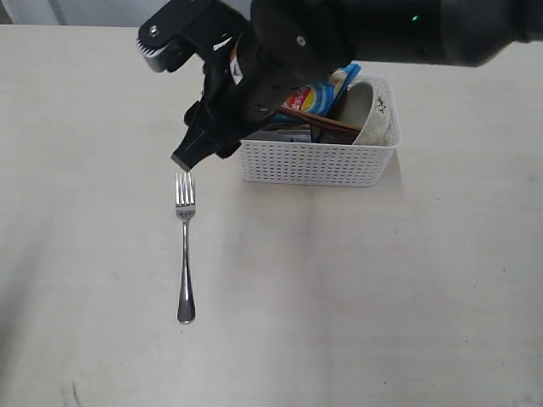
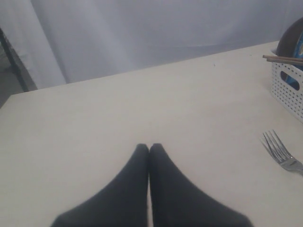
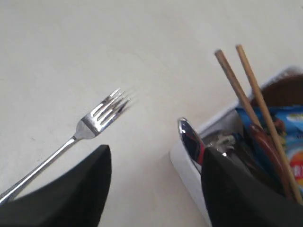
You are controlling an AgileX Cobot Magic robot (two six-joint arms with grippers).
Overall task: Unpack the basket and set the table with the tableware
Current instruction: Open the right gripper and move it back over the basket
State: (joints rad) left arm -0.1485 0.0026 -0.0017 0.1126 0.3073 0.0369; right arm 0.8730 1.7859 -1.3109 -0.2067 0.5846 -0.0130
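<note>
A steel fork (image 1: 185, 254) lies flat on the cream table (image 1: 382, 297), tines toward the white lattice basket (image 1: 318, 161). My right gripper (image 1: 199, 155) hangs well above the tines, between fork and basket, open and empty. The right wrist view shows its fingers wide apart (image 3: 156, 151), the fork (image 3: 102, 116) to one side and the basket's corner (image 3: 187, 172) to the other. In the basket lean brown chopsticks (image 3: 248, 92), a shiny steel piece (image 3: 189, 139) and a pale bowl (image 1: 373, 110). My left gripper (image 2: 149, 147) is shut and empty above bare table, with the fork's tines (image 2: 279, 149) off to its side.
A blue chip bag (image 1: 318, 97) stands in the basket behind the chopsticks. The right arm's dark bulk (image 1: 339, 34) crosses over the basket's back. A pale curtain (image 2: 142, 33) hangs beyond the table's far edge.
</note>
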